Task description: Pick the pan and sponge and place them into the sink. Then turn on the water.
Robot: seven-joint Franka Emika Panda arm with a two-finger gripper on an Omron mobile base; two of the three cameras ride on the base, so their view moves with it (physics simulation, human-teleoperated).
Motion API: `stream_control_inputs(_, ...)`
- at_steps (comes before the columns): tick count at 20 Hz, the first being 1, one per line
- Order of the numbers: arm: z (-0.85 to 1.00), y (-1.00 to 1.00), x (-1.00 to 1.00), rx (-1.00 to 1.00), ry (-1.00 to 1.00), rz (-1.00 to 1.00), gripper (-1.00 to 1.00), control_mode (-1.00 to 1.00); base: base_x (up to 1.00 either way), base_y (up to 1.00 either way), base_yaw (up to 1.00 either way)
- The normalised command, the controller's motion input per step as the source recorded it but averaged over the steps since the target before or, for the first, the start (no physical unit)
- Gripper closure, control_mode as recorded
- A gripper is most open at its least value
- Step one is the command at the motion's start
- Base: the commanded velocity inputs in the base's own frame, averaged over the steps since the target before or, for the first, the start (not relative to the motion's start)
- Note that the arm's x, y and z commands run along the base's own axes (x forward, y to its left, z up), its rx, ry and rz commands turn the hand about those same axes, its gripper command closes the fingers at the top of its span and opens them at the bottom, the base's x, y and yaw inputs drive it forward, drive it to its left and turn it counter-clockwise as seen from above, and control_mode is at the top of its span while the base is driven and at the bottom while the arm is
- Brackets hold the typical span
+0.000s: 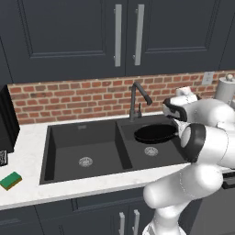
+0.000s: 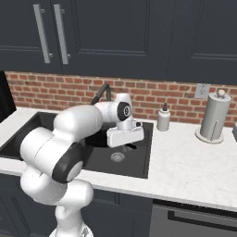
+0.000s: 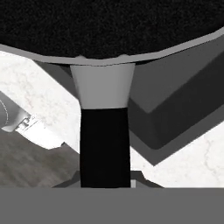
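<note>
The black pan (image 1: 155,133) hangs level over the right basin of the dark sink (image 1: 49,151), above that basin's silver drain (image 1: 151,150). My gripper (image 1: 178,123) is shut on the pan's handle at the pan's right side. In the hand view the handle (image 3: 105,131) runs up between the jaws to the pan's black body (image 3: 109,26). From the right base view my arm covers most of the pan; the gripper (image 2: 126,144) sits over the sink's right basin (image 2: 139,170). The green and yellow sponge (image 1: 11,180) lies on the counter left of the sink. No water runs from the faucet (image 1: 137,98).
A soap bottle (image 2: 163,118) and a paper towel holder (image 2: 214,115) stand on the counter right of the sink. A black appliance (image 1: 7,119) stands at the far left. Dark cabinets hang above the brick wall.
</note>
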Motion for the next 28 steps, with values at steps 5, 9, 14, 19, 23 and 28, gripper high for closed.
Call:
stream_control_inputs(5,-0.48,0.04,0.35,0.03,0.0,0.0,1.0,-1.0,0.0,0.0,0.0)
stream_control_inputs(9,-0.55,0.0,0.09,0.08,-0.09,0.0,1.0,-1.0,0.0,0.0,0.0)
stream_control_inputs(14,-0.43,0.0,0.05,0.06,-0.1,0.0,1.0,-1.0,0.0,0.0,0.0)
stream_control_inputs(19,-0.28,0.0,0.14,0.01,-0.05,0.0,1.0,-1.0,0.0,0.0,0.0)
stream_control_inputs(23,-0.3,0.0,0.14,0.0,-0.04,0.0,1.0,-1.0,0.0,0.0,0.0)
stream_control_inputs(28,-0.44,-0.03,0.16,0.0,-0.1,-0.07,1.0,-1.0,0.0,0.0,0.0)
